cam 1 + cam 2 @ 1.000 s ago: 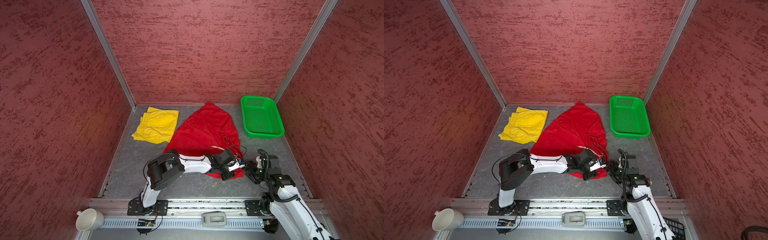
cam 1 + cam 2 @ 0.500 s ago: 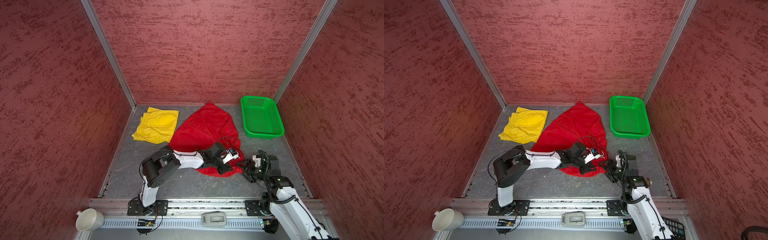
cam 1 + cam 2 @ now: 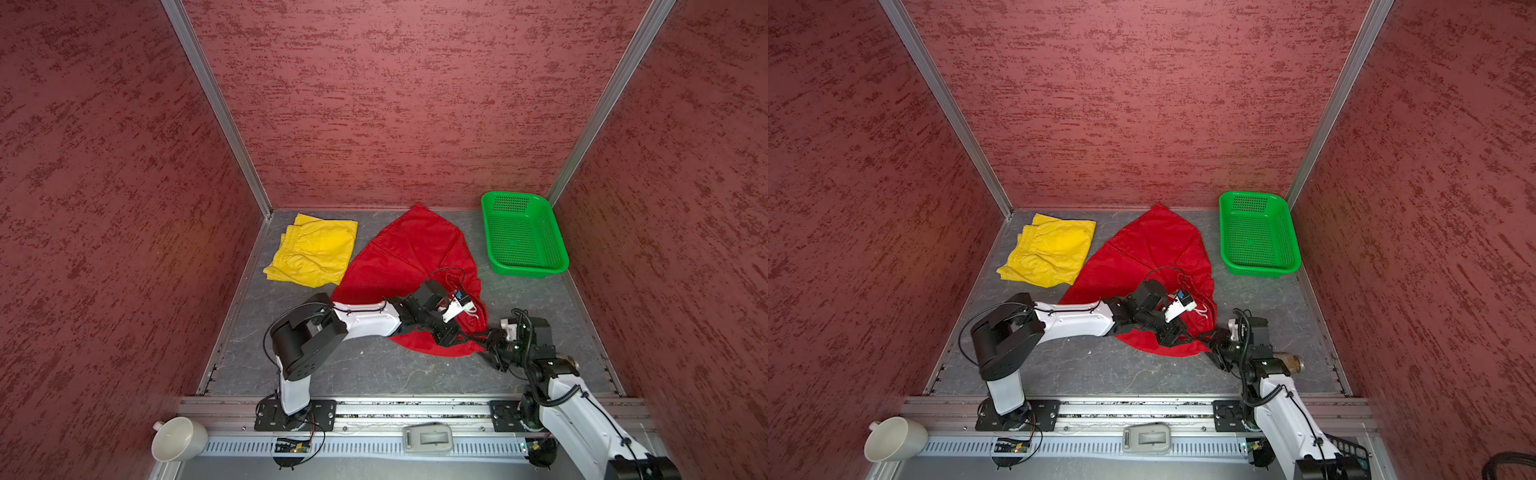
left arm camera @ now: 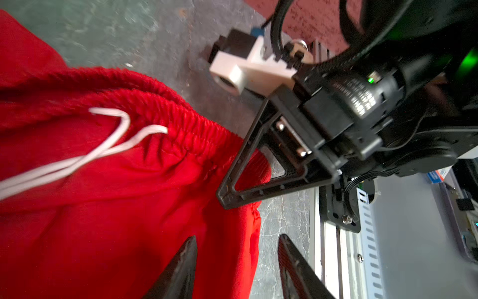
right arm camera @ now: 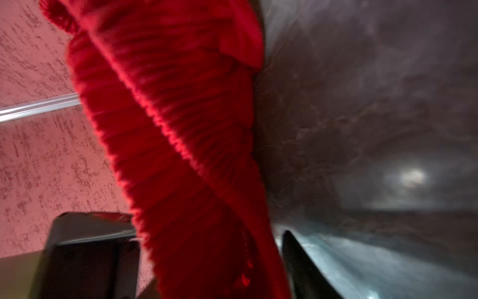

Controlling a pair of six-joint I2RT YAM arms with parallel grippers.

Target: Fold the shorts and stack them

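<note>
Yellow shorts (image 3: 316, 249) lie folded well left of the basket (image 3: 528, 272), likely parked as the stack's base. Red shorts (image 3: 407, 257) sprawl unfolded just left of the basket, waistband toward the front. Left gripper (image 4: 236, 247), front-left of the basket, hovers half-open over the waistband's edge, gripping nothing. Right gripper (image 5: 209, 246), in front of the basket, is closing, still half-open, around the waistband corner, probably to pull it flat. Grey stone-look table (image 3: 374, 374); red textured walls (image 3: 415, 104) on three sides.
</note>
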